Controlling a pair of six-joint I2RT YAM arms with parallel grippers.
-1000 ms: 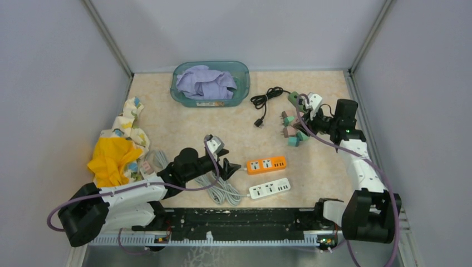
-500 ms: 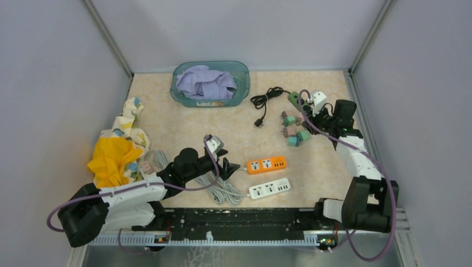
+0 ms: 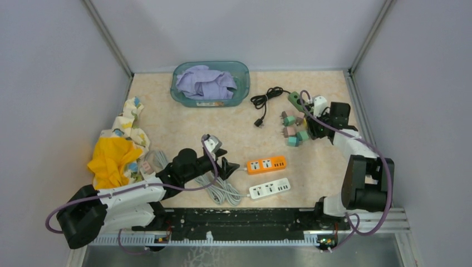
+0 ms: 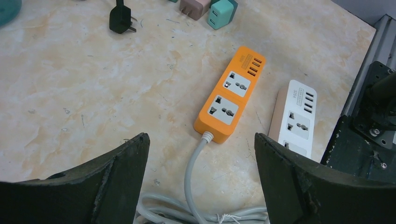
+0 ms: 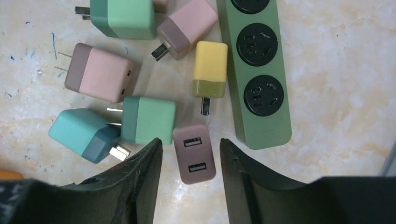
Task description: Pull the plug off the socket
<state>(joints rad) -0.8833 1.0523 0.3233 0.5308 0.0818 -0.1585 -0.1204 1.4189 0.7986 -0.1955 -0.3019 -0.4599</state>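
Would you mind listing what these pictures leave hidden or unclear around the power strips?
Right wrist view: the green strip runs off the top edge, so further sockets go unseen.
Left wrist view: the white strip has its near end behind the left gripper's finger.
Top view: the adapter cluster is too small to tell prongs.
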